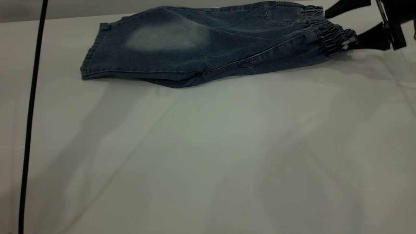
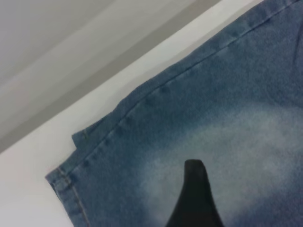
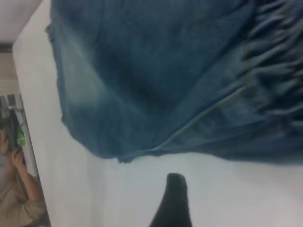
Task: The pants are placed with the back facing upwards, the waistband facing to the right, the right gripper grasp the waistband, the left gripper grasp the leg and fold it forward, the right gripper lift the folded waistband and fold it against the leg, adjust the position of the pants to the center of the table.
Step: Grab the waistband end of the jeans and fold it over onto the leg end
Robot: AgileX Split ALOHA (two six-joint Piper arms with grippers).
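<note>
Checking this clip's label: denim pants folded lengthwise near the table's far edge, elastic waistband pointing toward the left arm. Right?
Not quite. In the exterior view the waistband of the pants points toward the right gripper, not the left arm. The rest holds.

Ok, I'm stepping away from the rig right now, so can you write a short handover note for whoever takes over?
Right gripper: open, its fingers either side of the elastic waistband at the table's far right; no grasp confirmed yet.
Left gripper: out of the exterior view; its wrist view shows one fingertip over the faded patch of the leg, open or shut unclear.
Pants: already folded lengthwise, legs stacked, lying along the table's far edge, waistband to the right.
Left: fold the waistband over onto the leg, then move the pants to the table's centre.
</note>
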